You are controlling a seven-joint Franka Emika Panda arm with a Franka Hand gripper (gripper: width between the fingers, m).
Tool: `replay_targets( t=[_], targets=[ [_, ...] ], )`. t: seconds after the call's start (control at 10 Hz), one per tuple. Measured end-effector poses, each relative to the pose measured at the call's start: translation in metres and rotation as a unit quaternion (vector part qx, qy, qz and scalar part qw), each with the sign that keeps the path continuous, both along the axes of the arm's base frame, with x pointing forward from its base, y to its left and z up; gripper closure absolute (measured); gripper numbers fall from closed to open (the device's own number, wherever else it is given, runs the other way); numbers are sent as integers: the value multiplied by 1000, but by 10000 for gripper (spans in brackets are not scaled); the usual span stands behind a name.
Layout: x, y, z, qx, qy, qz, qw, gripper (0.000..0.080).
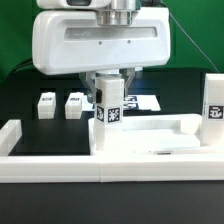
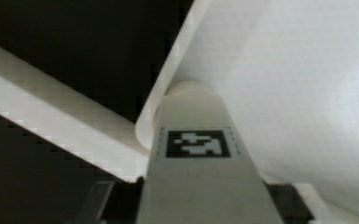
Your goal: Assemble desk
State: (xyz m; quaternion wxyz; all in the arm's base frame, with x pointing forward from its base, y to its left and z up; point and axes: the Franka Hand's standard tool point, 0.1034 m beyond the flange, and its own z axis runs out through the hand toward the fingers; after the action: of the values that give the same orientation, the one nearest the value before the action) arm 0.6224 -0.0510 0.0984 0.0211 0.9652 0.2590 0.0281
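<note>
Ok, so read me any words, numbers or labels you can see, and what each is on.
No words, numbers or brands can be read.
On the held leg, in the gripper: a black-and-white pattern tag, no letters.
On the standing leg, exterior view's right: same kind of tag.
On the two lying legs: marks too small to read.

Leg (image 1: 109,103) partly hides the jaws — tags on far legs (image 1: 46,104) unreadable.

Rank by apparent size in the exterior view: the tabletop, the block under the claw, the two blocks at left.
1. tabletop panel
2. middle leg
3. two left legs: they look alike, so they are not ranked against each other. They sit farther back, so their smaller look may be only distance.
</note>
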Motion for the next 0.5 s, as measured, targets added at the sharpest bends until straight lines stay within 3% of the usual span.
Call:
replay_targets(
  t=[0.3, 0.5],
  targets=[
    [0, -1, 0, 20, -4, -173, 985, 512],
    [-3, -3, -1, 39, 4, -336, 941, 512]
  ],
)
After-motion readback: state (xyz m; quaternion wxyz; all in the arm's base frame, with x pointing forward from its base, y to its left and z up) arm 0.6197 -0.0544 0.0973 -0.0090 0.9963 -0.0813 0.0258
